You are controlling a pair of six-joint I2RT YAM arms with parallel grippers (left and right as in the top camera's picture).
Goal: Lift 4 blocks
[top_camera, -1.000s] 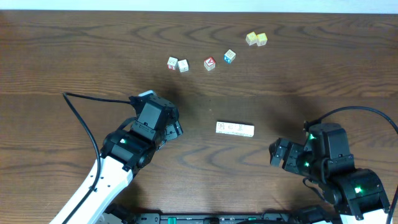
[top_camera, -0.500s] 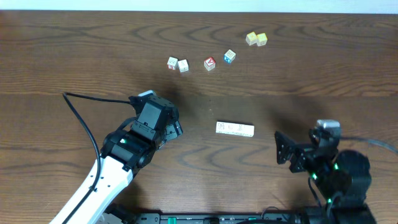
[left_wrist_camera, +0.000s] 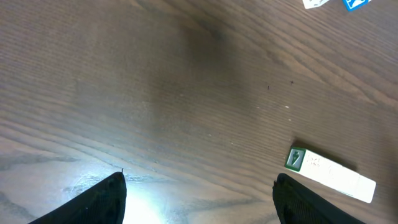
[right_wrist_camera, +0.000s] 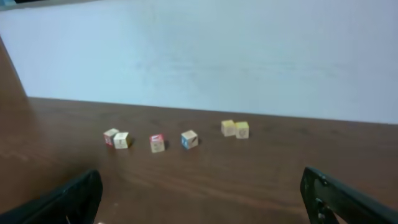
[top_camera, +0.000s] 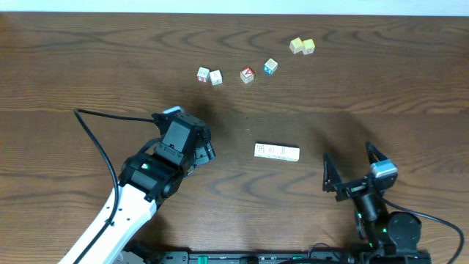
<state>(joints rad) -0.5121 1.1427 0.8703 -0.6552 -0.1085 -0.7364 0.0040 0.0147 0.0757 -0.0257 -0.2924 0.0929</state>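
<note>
Dark brown wood-grain table [top_camera: 88, 66]. Task item: four small cream-white cubes [top_camera: 276, 152] with faint printed marks, laid touching end to end in one short row flat on the table, right of centre, between the two arms; in the left wrist view the row's near end face shows green. Left gripper [top_camera: 207, 152]: black, fingers spread wide, holding nothing, left of the row and apart from it. Right gripper [top_camera: 350, 165]: black, fingers spread wide, holding nothing, right of the row and apart from it. Far side, in a loose line: pair of cream cubes [top_camera: 209, 75], one red-marked; red-faced cube [top_camera: 247, 75]; blue-faced cube [top_camera: 270, 67]; two pale yellow cubes [top_camera: 302, 46], touching.
</note>
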